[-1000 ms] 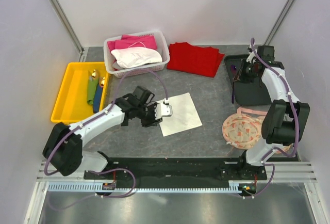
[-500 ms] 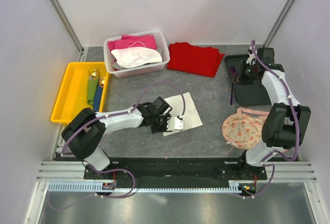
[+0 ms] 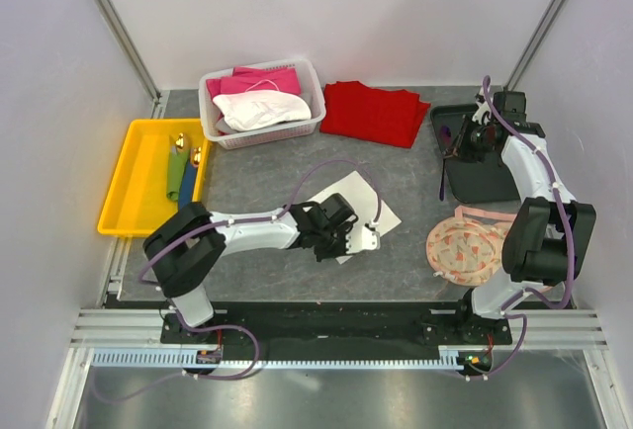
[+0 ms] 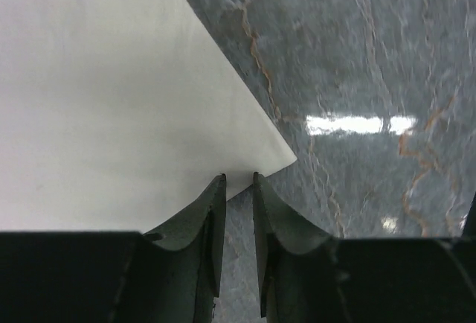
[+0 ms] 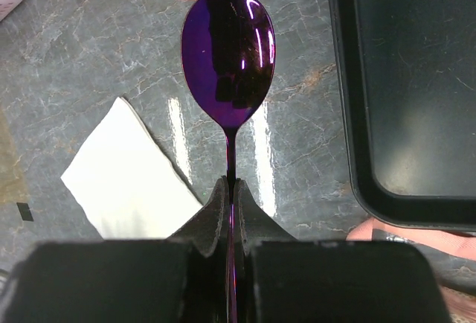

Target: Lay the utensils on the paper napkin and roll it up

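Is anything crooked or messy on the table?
A little. The paper napkin lies crooked, turned cornerwise to the edges of the table, with the left gripper at its edge. The purple spoon is not on it yet: the right gripper holds its handle near the black tray. Nothing looks spilled or broken.

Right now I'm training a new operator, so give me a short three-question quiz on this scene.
1. True or false: the right gripper is shut on the purple spoon.
2. The fingertips of the left gripper sit where on the paper napkin? A) its middle, B) its edge by a corner, C) nowhere near it.
3. Fill in: the green and blue utensils lie in a tray coloured ___.
Key: 1 true; 2 B; 3 yellow.
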